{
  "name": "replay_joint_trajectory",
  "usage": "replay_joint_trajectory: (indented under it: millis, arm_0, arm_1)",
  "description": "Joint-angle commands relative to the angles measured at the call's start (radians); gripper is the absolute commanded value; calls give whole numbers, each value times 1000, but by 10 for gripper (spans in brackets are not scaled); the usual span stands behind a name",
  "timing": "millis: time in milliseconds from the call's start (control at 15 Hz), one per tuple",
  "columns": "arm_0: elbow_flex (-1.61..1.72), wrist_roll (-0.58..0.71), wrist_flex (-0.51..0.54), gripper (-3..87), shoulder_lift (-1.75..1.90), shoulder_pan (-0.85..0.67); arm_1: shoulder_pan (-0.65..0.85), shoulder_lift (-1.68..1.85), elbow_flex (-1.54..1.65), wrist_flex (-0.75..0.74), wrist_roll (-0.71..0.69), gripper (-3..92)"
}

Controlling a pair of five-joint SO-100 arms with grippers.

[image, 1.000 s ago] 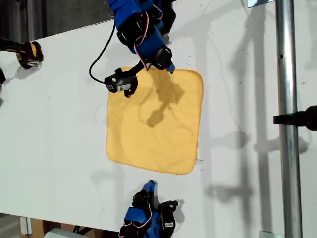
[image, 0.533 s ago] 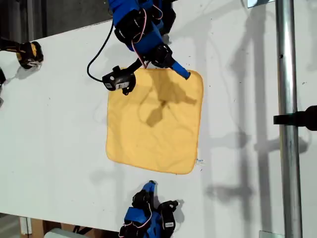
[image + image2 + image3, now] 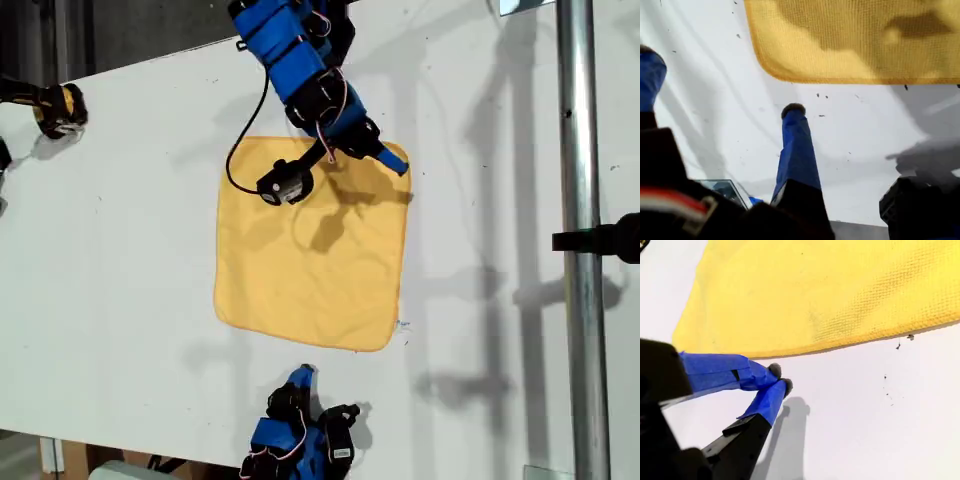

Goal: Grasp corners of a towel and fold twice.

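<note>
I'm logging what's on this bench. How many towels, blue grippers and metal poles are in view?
towel: 1
blue grippers: 2 (my first gripper, my second gripper)
metal pole: 1
Total: 4

Yellow-orange towel (image 3: 310,255), flat and unfolded on white table (image 3: 120,250), slightly wrinkled, rounded corners

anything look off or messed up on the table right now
Nothing stands out. The towel lies flat and unfolded on the table, only lightly wrinkled. A few dark specks dot the table beside its edge.
</note>
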Motion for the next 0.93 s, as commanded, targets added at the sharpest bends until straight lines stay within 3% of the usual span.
replay_joint_trajectory:
  millis: [0, 200, 867]
  arm_0:
    - [5, 0, 3, -15, 6, -12]
    - [5, 2, 3, -15, 6, -11]
    - [5, 3, 3, -15, 6, -6]
  arm_1:
    - [-28, -2, 81, -121, 57, 439]
    - [-34, -29, 187, -216, 75, 421]
    - [40, -225, 222, -311, 35, 387]
